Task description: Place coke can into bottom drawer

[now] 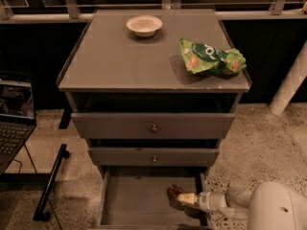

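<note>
The gripper (182, 198), reaching in from 4 o'clock, lets go of the can (174, 191) inside the open bottom drawer (134, 205), near its 4 o'clock corner; bowl (144, 25) at cabinet top's 12

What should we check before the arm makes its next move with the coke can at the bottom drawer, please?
1. Bottom drawer pulled out far enough to receive the can: ok.
2. Coke can within the drawer's outline, near its right wall: ok.
3. Gripper at the can, reaching in from the drawer's right side: ok.
4. Can resting on the drawer floor rather than hanging above it: cannot tell.
5. Middle drawer front sits behind the can, not over it: ok.
6. Bowl and green snack bag on the cabinet top, far from the arm: ok.
</note>
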You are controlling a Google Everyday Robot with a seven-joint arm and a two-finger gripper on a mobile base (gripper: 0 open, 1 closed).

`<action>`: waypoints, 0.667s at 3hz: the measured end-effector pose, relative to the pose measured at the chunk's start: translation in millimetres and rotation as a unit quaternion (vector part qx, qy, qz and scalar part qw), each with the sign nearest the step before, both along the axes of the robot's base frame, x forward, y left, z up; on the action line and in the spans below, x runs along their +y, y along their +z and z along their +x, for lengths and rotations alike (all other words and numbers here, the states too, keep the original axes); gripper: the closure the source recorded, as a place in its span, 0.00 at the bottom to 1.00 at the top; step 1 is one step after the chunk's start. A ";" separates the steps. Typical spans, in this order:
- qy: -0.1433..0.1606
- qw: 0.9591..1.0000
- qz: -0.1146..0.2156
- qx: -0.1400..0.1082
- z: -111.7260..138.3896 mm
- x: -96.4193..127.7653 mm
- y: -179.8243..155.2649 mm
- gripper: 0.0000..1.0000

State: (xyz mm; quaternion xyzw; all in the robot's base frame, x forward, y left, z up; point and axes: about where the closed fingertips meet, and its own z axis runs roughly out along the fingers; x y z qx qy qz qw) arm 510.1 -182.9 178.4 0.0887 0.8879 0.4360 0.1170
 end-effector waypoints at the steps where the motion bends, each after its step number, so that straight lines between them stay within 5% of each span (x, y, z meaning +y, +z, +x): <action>1: 0.000 1.000 0.000 0.000 0.0 0.0 0.0 0.16; 2: 0.000 1.000 0.000 0.000 0.0 0.1 0.0 0.00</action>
